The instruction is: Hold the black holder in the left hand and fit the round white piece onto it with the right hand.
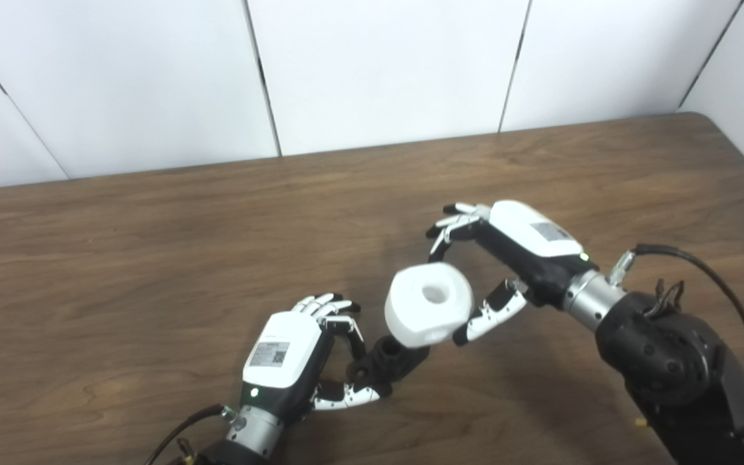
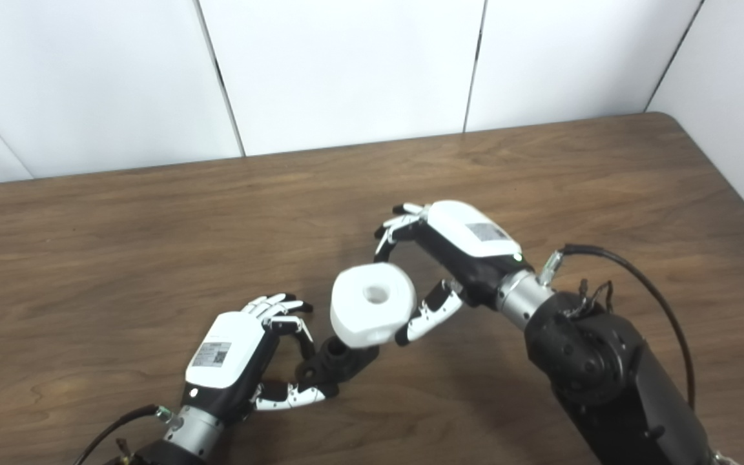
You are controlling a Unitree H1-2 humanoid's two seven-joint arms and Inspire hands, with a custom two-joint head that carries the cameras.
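The round white piece (image 1: 429, 303), its central hole facing up, hung pinched in the right hand (image 1: 507, 258), just above and slightly right of the black holder (image 1: 386, 363). The left hand (image 1: 301, 361) clamped the holder low over the wooden surface (image 1: 152, 258).

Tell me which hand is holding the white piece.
The right hand, the one farther back on the table, pinches the round white piece. The left hand, nearer the camera, grips the black holder instead.
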